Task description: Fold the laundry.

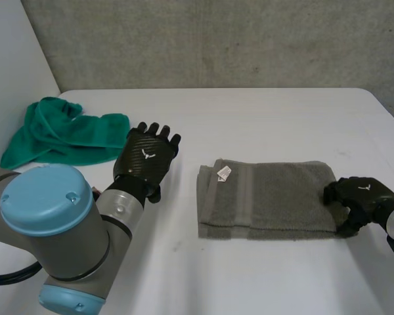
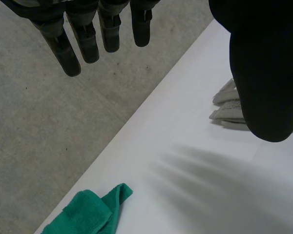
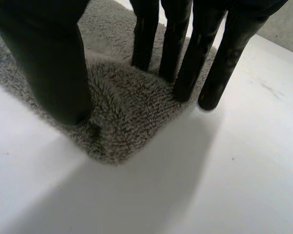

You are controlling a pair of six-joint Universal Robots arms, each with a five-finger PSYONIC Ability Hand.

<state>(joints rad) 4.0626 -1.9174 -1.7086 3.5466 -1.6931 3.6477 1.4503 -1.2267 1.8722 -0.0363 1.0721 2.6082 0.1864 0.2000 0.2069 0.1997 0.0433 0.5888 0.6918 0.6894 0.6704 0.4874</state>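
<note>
Far left of the table (image 1: pixel 262 111): green cloth (image 1: pixel 59 134), crumpled in a heap, unfolded, its back end near the table's back edge. Cut off in the left wrist view (image 2: pixel 88 214), so its full spread is not clear there.

Left hand (image 1: pixel 146 159) hovers just beside the green cloth, between it and the grey towel. Its fingers are straight and spread, thumb wide apart, nothing in it (image 2: pixel 88 39).

Grey towel (image 1: pixel 266 200) lies flat, right of centre, about midway front to back. Long axis runs left to right. It looks folded over at least once. A white tag (image 1: pixel 223 172) sits near its left end. The left wrist view shows stacked layers at that end (image 2: pixel 224 105), mostly hidden behind the thumb. Layer count unclear.

Right hand (image 1: pixel 358 197) is at the towel's right short end, on the front corner. In its wrist view (image 3: pixel 185 63) the fingers are straight, tips down on the pile, the outermost one beside the edge and seemingly on the table. The thumb is planted on the towel across from them. The cloth between them lies flat, not lifted or gathered.

Judgement: the right hand is the nearer one for the towel. A fold would carry this end leftward along the long axis. The left hand is well apart from the towel's left end and nearer the green cloth. The corner under the right hand is hidden in the head view.
</note>
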